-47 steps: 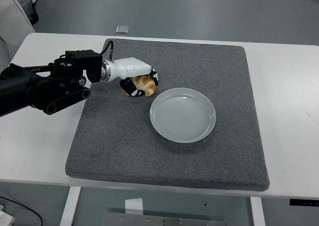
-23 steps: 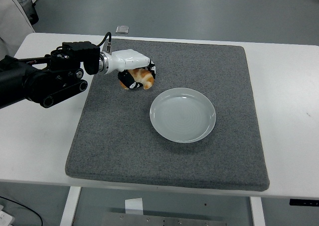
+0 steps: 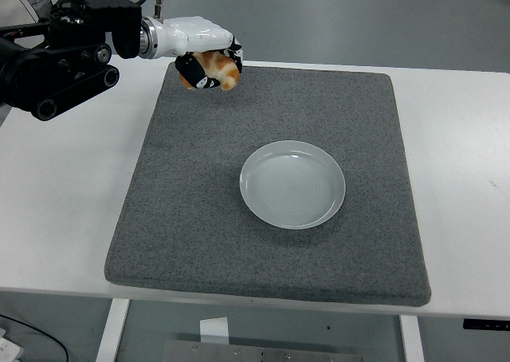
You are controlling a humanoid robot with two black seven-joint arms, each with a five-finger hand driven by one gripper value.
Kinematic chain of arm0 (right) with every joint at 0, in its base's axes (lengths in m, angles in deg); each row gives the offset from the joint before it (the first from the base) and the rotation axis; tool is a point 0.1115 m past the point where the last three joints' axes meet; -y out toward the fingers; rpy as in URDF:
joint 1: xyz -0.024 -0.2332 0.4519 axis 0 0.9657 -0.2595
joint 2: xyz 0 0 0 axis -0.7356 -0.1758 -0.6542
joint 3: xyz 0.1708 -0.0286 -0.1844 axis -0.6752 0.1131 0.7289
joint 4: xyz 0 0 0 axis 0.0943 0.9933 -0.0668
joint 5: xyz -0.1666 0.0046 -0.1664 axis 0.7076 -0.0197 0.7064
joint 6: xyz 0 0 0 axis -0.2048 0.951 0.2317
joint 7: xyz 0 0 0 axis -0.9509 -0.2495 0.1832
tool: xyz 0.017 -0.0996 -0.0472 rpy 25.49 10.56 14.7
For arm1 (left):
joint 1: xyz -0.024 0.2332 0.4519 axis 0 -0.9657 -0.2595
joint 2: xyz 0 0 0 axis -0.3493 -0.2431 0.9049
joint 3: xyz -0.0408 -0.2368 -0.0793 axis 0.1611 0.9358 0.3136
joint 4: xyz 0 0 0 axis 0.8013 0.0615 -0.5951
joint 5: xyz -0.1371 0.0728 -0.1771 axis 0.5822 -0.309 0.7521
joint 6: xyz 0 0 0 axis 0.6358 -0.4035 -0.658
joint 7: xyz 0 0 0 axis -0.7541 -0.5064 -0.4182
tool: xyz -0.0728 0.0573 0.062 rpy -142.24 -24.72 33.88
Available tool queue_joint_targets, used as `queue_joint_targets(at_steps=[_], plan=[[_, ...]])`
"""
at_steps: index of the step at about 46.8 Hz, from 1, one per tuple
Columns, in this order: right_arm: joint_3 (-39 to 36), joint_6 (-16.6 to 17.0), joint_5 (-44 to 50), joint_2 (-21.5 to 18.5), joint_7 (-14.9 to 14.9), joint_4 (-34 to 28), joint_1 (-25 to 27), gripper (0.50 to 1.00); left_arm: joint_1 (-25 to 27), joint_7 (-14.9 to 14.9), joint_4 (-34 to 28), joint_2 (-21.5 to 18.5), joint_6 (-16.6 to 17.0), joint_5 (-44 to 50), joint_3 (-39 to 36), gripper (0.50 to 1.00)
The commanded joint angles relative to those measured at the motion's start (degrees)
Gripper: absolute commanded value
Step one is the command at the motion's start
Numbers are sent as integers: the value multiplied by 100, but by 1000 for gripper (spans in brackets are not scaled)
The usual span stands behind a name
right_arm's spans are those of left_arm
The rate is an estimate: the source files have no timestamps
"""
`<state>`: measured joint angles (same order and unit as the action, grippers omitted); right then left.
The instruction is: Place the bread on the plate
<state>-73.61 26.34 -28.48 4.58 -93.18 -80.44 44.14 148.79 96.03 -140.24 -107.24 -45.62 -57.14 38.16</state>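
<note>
Golden bread (image 3: 220, 69), clamped in the left hand (image 3: 205, 53), had risen well behind the plate (image 3: 292, 184); carrying over remained.

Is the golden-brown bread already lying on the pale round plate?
No, the left hand holds the golden-brown bread beyond the empty pale round plate.

Floor: grey and smooth, lying beyond the table's far edge (image 3: 335, 19).
Table: white top (image 3: 462, 139), carrying a grey mat (image 3: 199, 210).
Light: falling evenly, casting soft shadows.
</note>
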Motion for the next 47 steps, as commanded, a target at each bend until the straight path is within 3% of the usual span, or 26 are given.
queue_joint_targets(at_steps=[1, 12, 39, 47], plan=[[0, 0, 0, 0, 0, 0, 0, 932, 101, -1, -79, 7, -114, 43, 145, 500], [0, 0, 0, 0, 0, 0, 0, 932, 286, -1, -281, 25, -396, 131, 462, 500], [0, 0, 0, 0, 0, 0, 0, 932, 690, -9, -852, 121, -431, 561, 506, 500], [0, 0, 0, 0, 0, 0, 0, 932, 717, -9, -967, 201, -589, 632, 594, 500]])
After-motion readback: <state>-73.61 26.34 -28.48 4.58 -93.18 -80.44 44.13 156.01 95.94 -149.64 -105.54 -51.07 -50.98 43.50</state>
